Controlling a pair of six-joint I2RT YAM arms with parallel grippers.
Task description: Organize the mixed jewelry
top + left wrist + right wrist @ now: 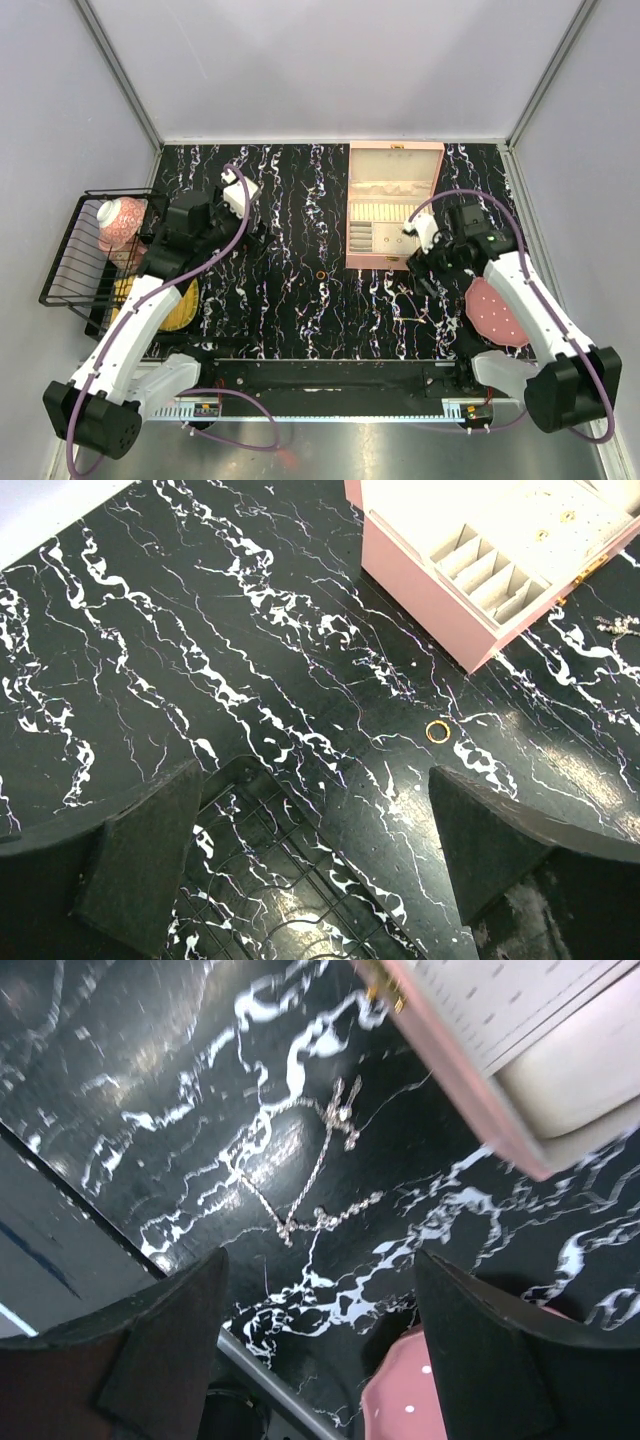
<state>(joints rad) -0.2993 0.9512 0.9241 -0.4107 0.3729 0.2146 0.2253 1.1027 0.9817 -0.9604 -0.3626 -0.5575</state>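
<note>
Left jaws wide apart and empty over the black marbled counter [200, 660]. The gold ring [437, 731] lies just ahead, near the pink box [430, 605]. Right jaws apart too, empty, above the pale chain [330, 1217], with the dotted disc [405, 1405] close by.

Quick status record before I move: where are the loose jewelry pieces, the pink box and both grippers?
ring: loose on the table, in front of the pink box, untouched
chain: loose on the table near the box's corner, untouched
pink box: lid open, compartments showing
left gripper: open, empty, above the table near the ring
right gripper: open, empty, above the chain
</note>
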